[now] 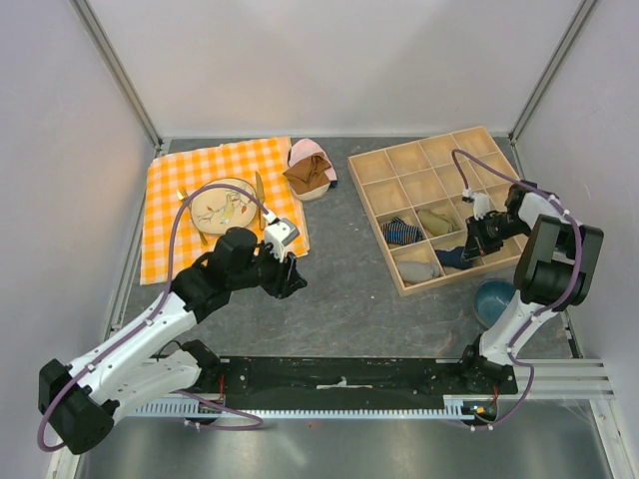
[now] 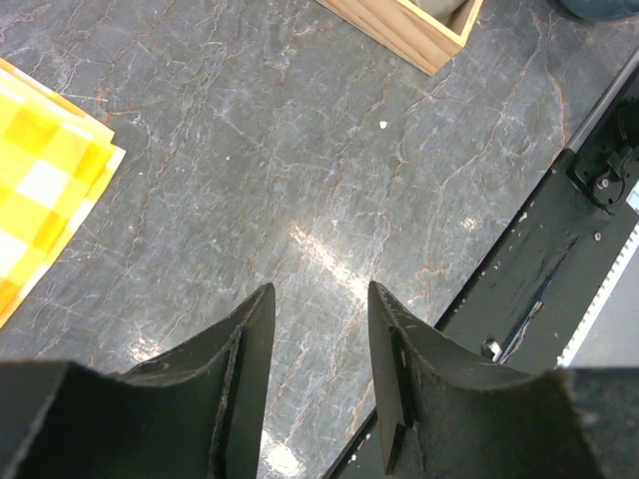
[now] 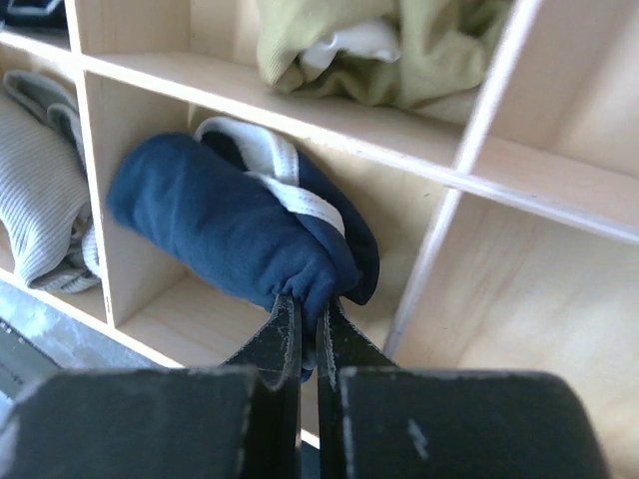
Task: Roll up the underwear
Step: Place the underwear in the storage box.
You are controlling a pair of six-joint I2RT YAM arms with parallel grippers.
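Note:
The underwear (image 3: 230, 225) is a navy-blue rolled bundle with a white trim. It lies in a front compartment of the wooden divider box (image 1: 371, 190), where it also shows in the top view (image 1: 451, 256). My right gripper (image 3: 309, 311) is shut on a fold of the underwear at its near end and shows in the top view (image 1: 477, 242) over the box's right side. My left gripper (image 2: 319, 304) is open and empty over bare grey table, near the cloth's corner in the top view (image 1: 292, 274).
An orange checked cloth (image 1: 180, 180) with a plate and cutlery lies at the back left. Brown and pink garments (image 1: 310, 170) sit beside it. The box also holds a striped roll (image 1: 401, 232), a grey roll (image 1: 417, 269) and an olive roll (image 1: 435, 221). A blue bowl (image 1: 493, 299) stands by the right arm.

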